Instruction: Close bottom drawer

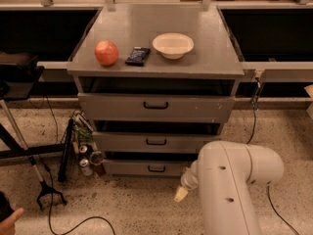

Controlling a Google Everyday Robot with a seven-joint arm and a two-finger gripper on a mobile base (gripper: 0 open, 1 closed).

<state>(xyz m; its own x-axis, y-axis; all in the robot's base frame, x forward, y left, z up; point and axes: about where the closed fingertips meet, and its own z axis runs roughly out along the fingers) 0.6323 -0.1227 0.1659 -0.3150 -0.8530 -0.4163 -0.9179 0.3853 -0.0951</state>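
Observation:
The bottom drawer (146,168) is the lowest grey front of the cabinet, with a small black pull handle (156,169). It stands out a little, with a dark gap above it. My gripper (181,194) shows only as a cream tip just in front of the drawer's right end, near the floor. The rest of it is hidden behind my white arm (230,190). The mid-sized drawer (156,142) and the tall top drawer (156,106) above also stand out a little.
A red apple (106,52), a dark packet (138,56) and a white bowl (173,45) sit on the cabinet top (205,58). Cans (85,165) and a black stand (49,195) with cables are left of the cabinet. A person's hand (7,219) is at the lower left.

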